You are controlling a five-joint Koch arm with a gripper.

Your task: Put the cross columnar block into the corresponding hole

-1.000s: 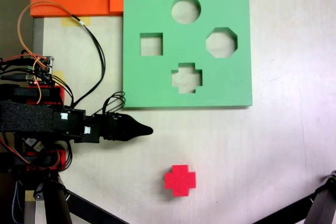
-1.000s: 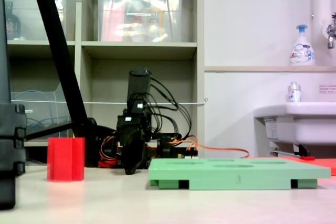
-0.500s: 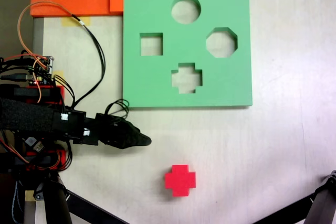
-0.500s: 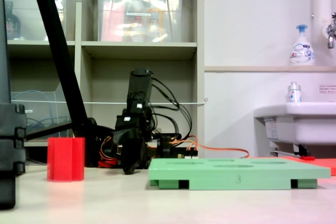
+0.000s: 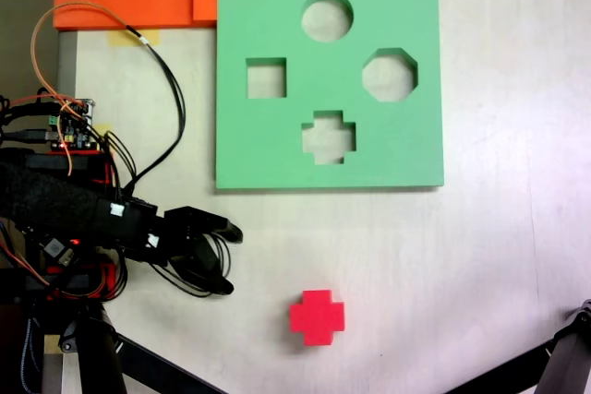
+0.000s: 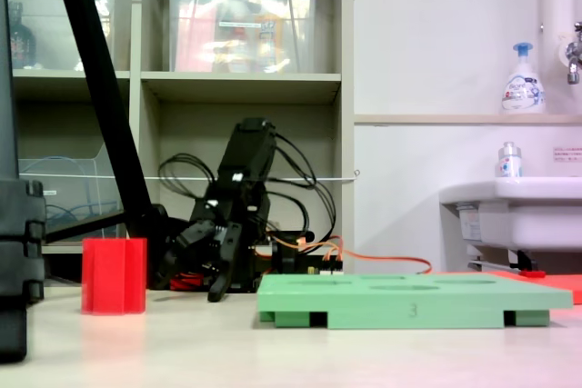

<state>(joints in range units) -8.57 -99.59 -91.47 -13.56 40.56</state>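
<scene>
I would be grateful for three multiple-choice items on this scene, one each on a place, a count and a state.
1. Where does the cross columnar block stand?
A. in the plus-shaped cutout
B. on the table, apart from the green foam board
C. between the gripper's jaws

2. How many cutouts does the green foam board have?
A. two
B. four
C. six

3. How is the gripper?
A. open, holding nothing
B. shut on the red block
C. shut and pressed into the square cutout

Answers:
1. B: in the fixed view from above, the block sits on bare tabletop below the board's lower edge, and the corresponding hole is vacant.
2. B: a circle, a square, an octagon and a plus are visible.
3. A: its two jaws are spread apart with only table between them, left of the block in that view.
</scene>
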